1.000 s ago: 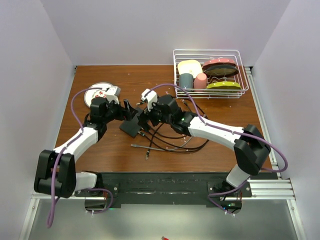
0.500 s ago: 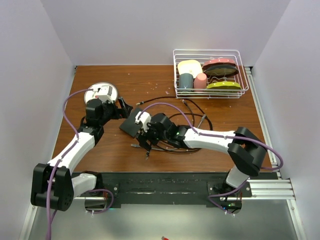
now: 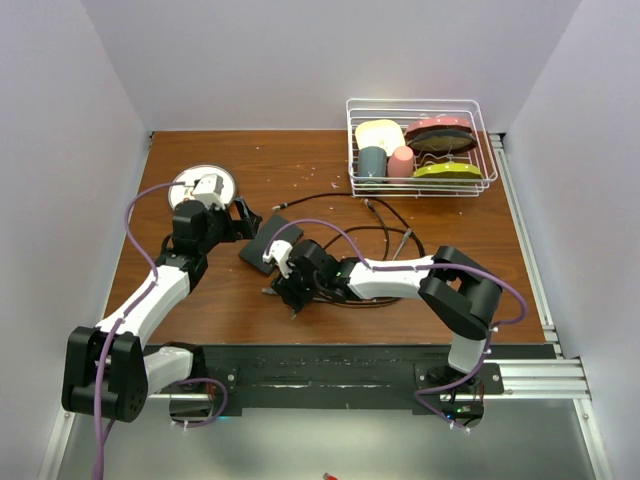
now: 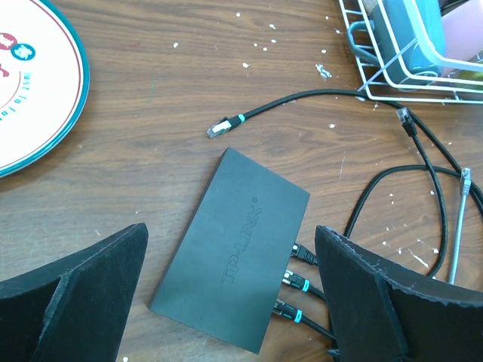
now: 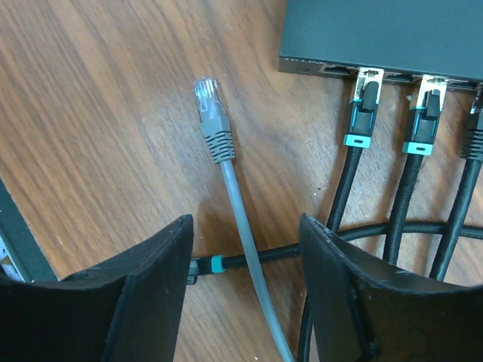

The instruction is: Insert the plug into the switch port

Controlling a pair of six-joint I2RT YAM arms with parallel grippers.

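Observation:
The switch [image 3: 262, 252] [image 4: 235, 249] [image 5: 385, 34] is a flat black box lying on the wooden table, with three black plugs [image 5: 366, 87] seated in its near edge. A loose grey plug [image 5: 207, 102] on a grey cable [image 5: 245, 219] lies just left of those ports, pointing towards the switch. My right gripper [image 5: 245, 226] [image 3: 287, 290] is low over the table and open, its fingers either side of the grey cable behind the plug without touching it. My left gripper [image 4: 230, 230] [image 3: 243, 215] hovers wide open above the switch, holding nothing.
A second loose black plug [image 4: 220, 128] [image 3: 278, 207] lies beyond the switch, and another with a teal band [image 5: 198, 265] lies under my right fingers. Black cables [image 3: 385, 250] loop to the right. A white plate [image 3: 195, 185] sits far left, a wire dish rack [image 3: 420, 145] far right.
My right arm pulled back from the switch towards the near edge and came down over the grey cable, its jaws narrowing. My left gripper drew away to the left and opened wider.

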